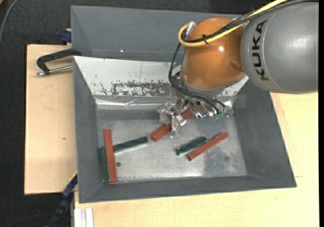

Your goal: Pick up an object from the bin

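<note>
My gripper [174, 119] is low over the middle of the bin, just below the orange wrist cover. Its metal fingers stand around the upper end of a short red-brown bar [161, 132] that lies slanted on the bin floor. To the right of it a dark green bar [191, 146] and a red bar [208, 146] lie side by side, slanted. To the left lies another dark green bar [130, 144], nearly flat.
At the bin's left a long red bar [110, 155] and a dark green bar [103, 164] lie upright side by side. The arm and its orange cover hang over the bin's upper right.
</note>
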### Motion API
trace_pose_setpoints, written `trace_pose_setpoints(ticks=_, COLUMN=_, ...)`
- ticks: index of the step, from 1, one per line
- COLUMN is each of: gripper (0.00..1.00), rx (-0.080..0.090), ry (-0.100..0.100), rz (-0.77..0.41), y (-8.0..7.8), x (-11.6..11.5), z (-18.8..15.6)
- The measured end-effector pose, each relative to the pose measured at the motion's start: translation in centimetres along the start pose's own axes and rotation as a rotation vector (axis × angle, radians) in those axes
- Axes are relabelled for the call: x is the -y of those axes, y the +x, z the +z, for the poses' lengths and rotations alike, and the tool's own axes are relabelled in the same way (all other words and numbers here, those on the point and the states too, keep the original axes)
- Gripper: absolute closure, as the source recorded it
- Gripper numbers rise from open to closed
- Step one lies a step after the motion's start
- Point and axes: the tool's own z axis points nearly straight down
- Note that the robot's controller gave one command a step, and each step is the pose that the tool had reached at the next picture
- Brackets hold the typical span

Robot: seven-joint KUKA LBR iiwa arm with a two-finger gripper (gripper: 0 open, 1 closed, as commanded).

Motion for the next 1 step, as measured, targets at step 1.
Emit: trace_pose_setpoints(ticks=1, gripper=1.0, rx=0.006, ry=0.004, rz=0.007, y=-0.24, x=-0.07, z=-9.5)
